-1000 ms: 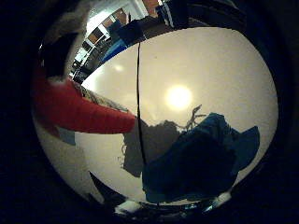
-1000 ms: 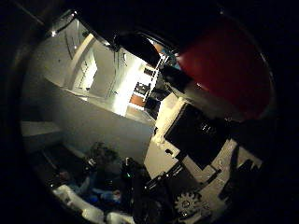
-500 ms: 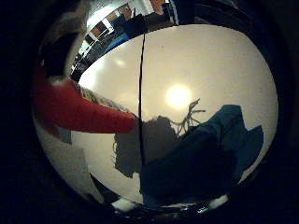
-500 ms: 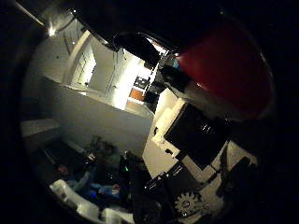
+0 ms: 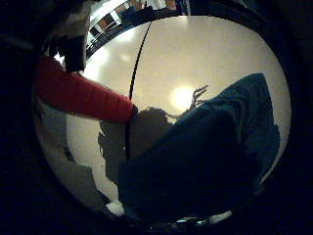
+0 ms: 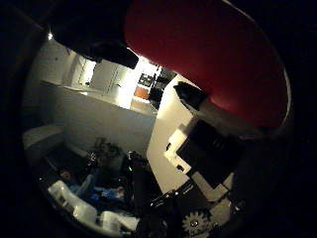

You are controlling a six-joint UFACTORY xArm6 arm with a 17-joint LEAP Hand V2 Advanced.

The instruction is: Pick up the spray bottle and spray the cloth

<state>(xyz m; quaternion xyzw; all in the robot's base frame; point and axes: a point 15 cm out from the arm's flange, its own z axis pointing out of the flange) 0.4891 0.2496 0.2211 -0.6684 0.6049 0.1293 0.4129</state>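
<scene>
The red spray bottle lies close against the palm and fills much of the thumb side view. The white and black fingers of my right hand curl beside it, shut on it. In the little finger side view the bottle's red body reaches out over the white table. The blue cloth is held up above the table below the hand and fills a large part of that view. The bottle's tip ends just short of the cloth's edge. The nozzle and trigger are hidden.
A dark seam runs across the table beside the cloth. The hand's shadow falls on the table at the cloth's edge. Furniture stands beyond the table's far edge. A white low wall shows in the room.
The cloth now fills much more of the little finger side view, so the hand has come closer to it. The bottle fills more of the thumb side view. The grip has shifted.
</scene>
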